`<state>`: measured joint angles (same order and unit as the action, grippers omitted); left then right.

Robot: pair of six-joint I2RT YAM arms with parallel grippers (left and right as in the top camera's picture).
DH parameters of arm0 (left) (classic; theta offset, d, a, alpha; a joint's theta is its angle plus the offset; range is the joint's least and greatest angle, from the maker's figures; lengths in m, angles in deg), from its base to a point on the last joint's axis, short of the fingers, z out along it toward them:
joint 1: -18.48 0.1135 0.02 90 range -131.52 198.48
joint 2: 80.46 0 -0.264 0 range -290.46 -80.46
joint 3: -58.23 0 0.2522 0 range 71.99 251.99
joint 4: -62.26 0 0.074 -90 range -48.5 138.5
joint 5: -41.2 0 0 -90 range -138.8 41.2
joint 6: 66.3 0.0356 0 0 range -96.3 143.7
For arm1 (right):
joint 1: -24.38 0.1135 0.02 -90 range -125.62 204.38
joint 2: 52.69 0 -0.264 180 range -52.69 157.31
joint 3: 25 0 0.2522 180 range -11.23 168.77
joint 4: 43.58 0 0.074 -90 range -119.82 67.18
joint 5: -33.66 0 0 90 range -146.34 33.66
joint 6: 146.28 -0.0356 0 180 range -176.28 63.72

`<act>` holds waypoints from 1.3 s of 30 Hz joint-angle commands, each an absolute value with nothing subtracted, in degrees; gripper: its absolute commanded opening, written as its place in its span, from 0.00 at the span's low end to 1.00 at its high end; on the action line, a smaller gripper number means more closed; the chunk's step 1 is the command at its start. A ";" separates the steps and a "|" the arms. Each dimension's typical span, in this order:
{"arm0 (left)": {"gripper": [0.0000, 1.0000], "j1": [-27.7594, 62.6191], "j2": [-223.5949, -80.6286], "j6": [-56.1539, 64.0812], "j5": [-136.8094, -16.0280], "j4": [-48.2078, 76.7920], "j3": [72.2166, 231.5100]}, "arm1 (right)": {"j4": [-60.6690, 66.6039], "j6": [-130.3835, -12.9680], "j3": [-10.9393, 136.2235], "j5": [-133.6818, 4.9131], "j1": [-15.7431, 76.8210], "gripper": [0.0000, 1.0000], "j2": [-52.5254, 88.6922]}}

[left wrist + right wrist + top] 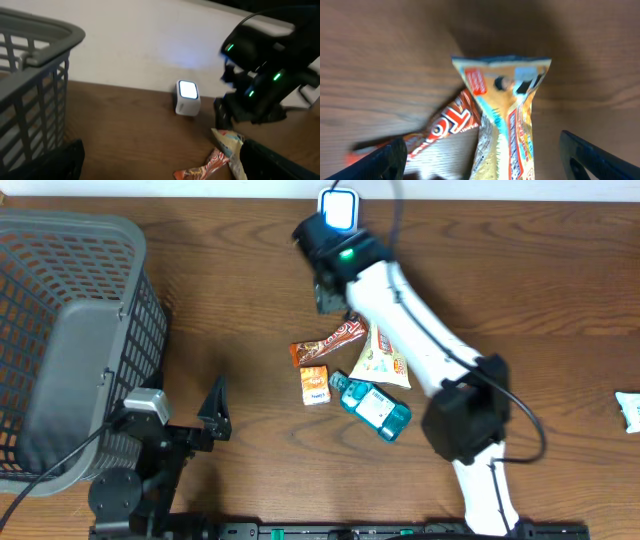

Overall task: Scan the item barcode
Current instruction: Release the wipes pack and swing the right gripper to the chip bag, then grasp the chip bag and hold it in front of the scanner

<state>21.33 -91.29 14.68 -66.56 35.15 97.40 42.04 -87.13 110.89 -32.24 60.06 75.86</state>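
**Hazards**

1. Double pick. The candy bar (pixel 442 125) touches the snack pouch (pixel 502 100) along one edge. If the jaws close low or off-centre, they are likely to catch both wrappers.
2. Slip or crumple. The pouch looks like thin, glossy film. A pinch on its sealed end could let it slide out, and a hard pinch could fold the printed panel and spoil the read.
3. No read. No barcode can be made out on the visible face, so the pouch may reach the scanner (pixel 338 208) with the code turned away from the lit window.
4. Collision. The scanner is small and appears loose, so the wrist could knock it on approach.

**Position**

The pouch, judged to be the item to scan, lies flat on the table, near the scanner on its robot side. Its sealed end points toward the scanner.

The right gripper (pixel 482 145) hangs over that end, between the scanner and the pouch body. Its fingers are spread, 1 on each side of the pouch, and neither touches it, so nothing is grasped.

The left gripper (pixel 214 412) waits well apart from the scanner with its fingers spread and holds nothing.
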 commanded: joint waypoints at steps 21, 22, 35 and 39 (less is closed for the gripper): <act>0.99 21.20 -97.26 14.38 -67.22 30.04 97.33 | 42.39 -95.22 96.33 -28.44 55.55 0.49 82.46; 0.99 21.20 -97.26 14.40 -67.22 29.71 97.33 | 41.73 -95.22 95.57 -28.44 55.40 0.39 82.46; 0.99 21.20 -97.26 14.38 -67.24 27.53 97.33 | 45.21 -75.83 109.95 -66.60 47.80 0.01 77.30; 0.99 21.20 -97.26 14.38 -67.24 27.53 97.33 | 47.09 -55.50 111.02 -98.23 41.59 0.01 74.27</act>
<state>21.33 -97.24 14.64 -66.71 27.50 97.37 45.01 -75.70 109.06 -64.88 46.72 79.47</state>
